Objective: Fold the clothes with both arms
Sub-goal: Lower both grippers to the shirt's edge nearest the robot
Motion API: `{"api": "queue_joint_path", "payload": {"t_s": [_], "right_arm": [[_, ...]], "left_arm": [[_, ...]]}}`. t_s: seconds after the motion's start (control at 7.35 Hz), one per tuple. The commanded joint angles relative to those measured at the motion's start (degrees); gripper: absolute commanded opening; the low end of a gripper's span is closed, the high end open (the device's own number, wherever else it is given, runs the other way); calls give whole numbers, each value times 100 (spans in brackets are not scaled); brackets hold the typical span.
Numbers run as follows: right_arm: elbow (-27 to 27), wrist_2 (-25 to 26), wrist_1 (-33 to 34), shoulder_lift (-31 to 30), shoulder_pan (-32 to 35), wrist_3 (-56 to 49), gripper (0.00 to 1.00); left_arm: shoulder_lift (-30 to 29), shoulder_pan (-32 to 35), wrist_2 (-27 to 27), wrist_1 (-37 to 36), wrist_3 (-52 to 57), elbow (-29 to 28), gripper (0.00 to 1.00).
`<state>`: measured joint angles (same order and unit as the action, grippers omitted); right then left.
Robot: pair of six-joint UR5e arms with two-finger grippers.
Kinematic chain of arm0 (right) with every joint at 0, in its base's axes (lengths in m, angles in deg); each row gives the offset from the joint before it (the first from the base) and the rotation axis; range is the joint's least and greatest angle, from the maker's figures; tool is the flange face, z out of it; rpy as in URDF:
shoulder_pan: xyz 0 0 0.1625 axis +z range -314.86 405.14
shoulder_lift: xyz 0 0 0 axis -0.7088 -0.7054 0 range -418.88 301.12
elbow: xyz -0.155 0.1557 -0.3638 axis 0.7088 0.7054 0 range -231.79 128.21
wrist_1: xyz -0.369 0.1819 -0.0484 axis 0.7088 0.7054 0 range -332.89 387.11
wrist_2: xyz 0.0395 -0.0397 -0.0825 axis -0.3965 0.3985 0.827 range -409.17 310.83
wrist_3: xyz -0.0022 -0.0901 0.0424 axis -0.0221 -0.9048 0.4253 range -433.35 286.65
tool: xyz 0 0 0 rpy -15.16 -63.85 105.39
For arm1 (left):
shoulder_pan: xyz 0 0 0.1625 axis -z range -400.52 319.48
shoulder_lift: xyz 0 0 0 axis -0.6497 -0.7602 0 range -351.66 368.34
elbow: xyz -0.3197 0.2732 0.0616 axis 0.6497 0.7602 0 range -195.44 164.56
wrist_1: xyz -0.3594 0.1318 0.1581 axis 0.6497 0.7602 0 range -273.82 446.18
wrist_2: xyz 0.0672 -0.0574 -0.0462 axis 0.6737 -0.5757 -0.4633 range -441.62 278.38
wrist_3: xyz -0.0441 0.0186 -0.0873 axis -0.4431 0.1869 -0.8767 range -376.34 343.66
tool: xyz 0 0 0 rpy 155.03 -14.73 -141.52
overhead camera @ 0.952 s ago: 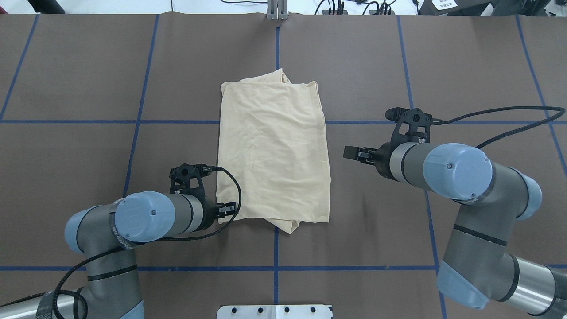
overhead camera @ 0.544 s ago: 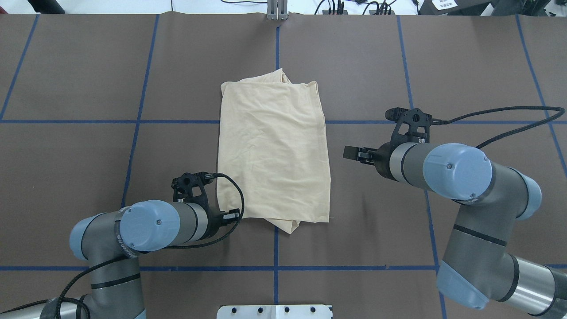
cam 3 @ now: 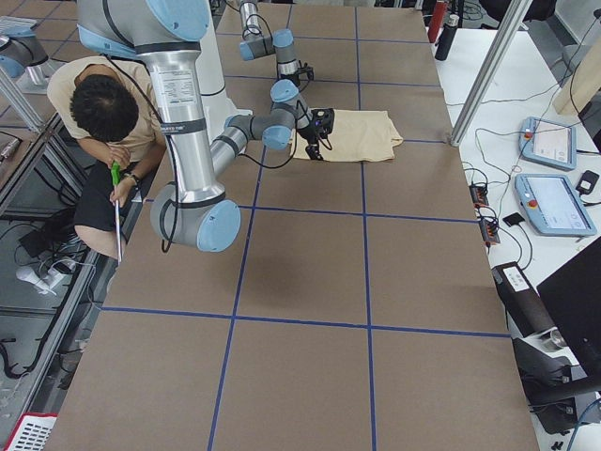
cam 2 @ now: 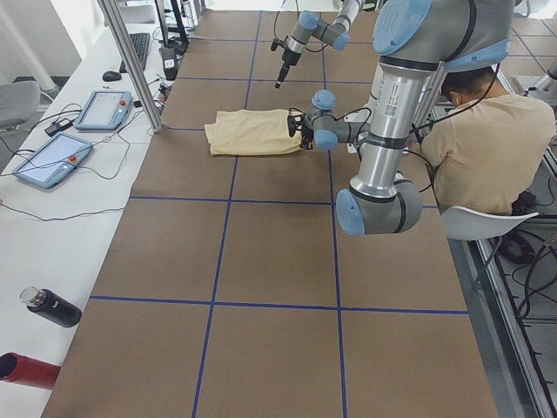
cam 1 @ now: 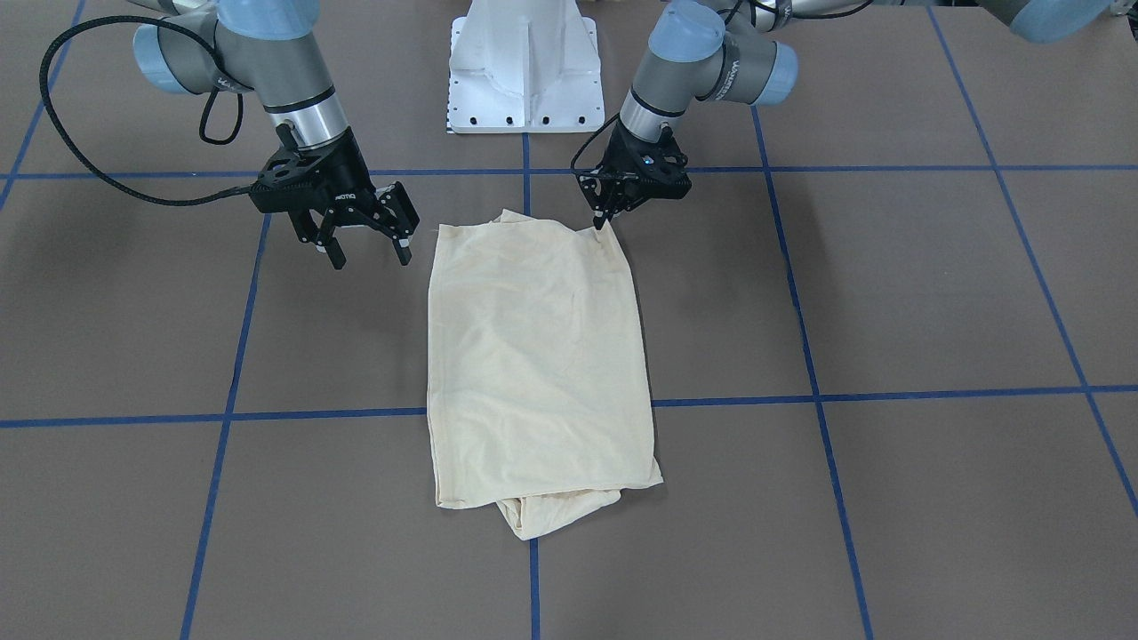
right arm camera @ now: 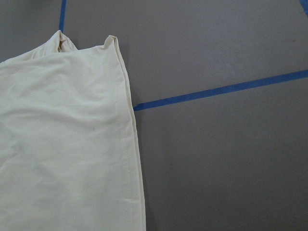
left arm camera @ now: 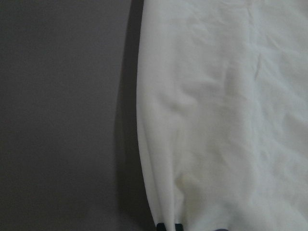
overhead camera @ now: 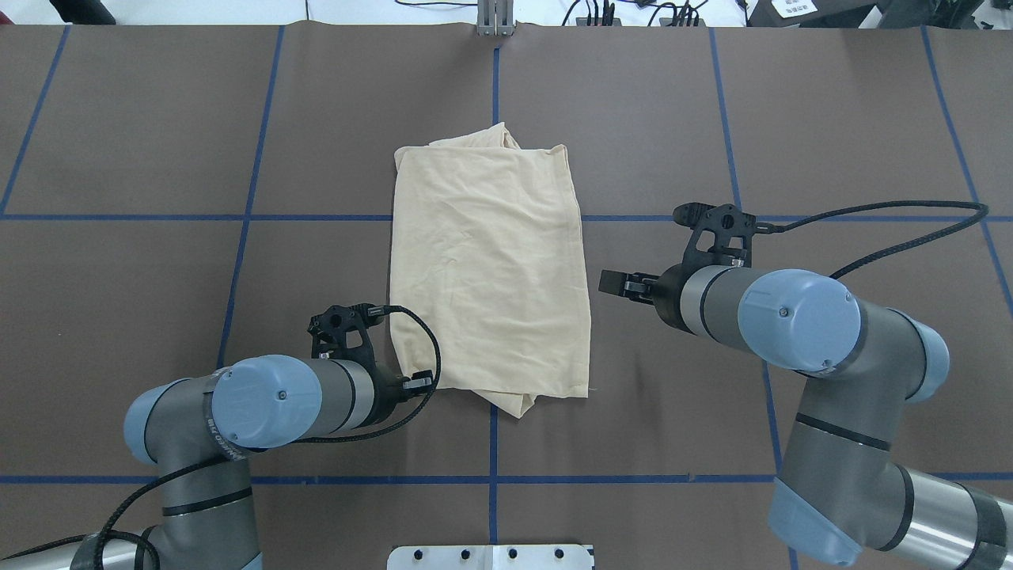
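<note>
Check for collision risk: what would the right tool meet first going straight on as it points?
The right tool likely meets the edge of the pale cream-yellow folded shirt, or the brown table beside it; depth unclear.

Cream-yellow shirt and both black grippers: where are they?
Pale cream-yellow folded shirt (overhead camera: 491,269): overhead view, middle of top layer.
Left black two-finger gripper (cam 1: 605,222): front-facing view, fingertips at shirt's corner.
Right black two-finger gripper (cam 1: 372,256): front-facing view, between its spread fingers.

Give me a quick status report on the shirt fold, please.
Left tool closed on shirt at its robot-side corner. Right tool open, beside shirt, not touching. Shirt folded narrow, flat on table. No obstruction seen.
</note>
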<state>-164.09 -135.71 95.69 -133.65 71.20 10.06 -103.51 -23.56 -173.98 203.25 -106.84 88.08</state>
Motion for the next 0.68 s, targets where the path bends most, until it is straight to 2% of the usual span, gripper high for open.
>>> {"api": "queue_joint_path", "payload": {"t_s": [0.0,0.14,0.41,0.54], "right_arm": [[-37,59,984,609,-223,935,95],[-29,76,1783,1013,-450,1644,95],[41,705,1958,1166,-1108,2631,90],[146,770,1941,1227,-1259,3210,80]], "left_arm": [[5,36,7,0,14,27,0],[13,36,16,0,14,27,0],[14,36,16,0,14,27,0],[14,27,16,0,14,27,0]]}}
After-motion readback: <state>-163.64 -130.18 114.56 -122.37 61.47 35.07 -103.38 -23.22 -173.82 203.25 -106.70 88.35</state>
